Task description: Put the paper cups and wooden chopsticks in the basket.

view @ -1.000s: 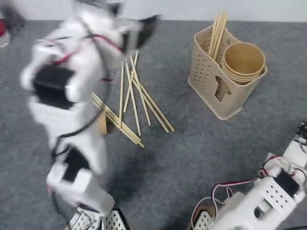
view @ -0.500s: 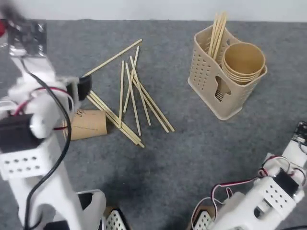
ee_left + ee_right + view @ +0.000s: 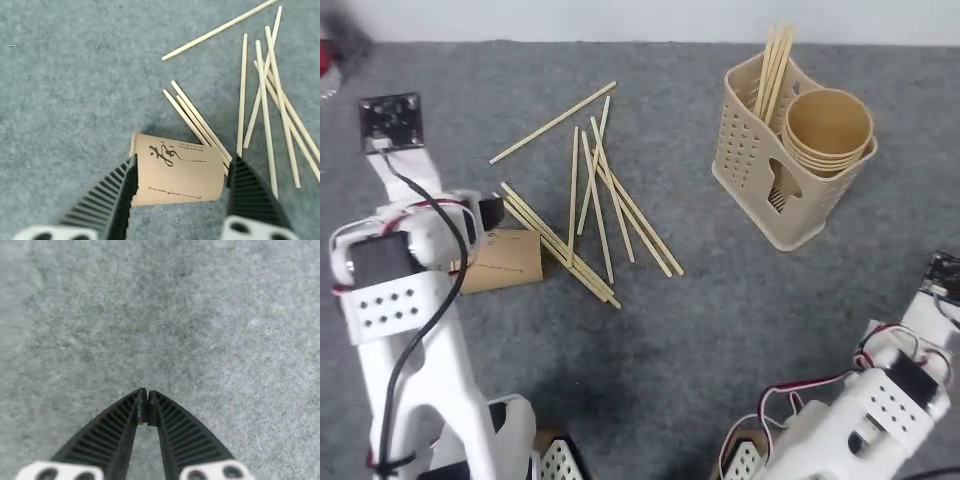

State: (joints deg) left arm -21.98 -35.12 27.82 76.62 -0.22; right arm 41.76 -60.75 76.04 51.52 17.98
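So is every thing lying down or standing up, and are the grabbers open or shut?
paper cup: lying on its side on the carpet
left gripper: open, one finger at each end of the paper cup
right gripper: shut, holding nothing
basket: standing upright
stacked cups: upright, nested in the basket
chopsticks in the basket: standing on end
loose chopsticks: lying scattered on the carpet
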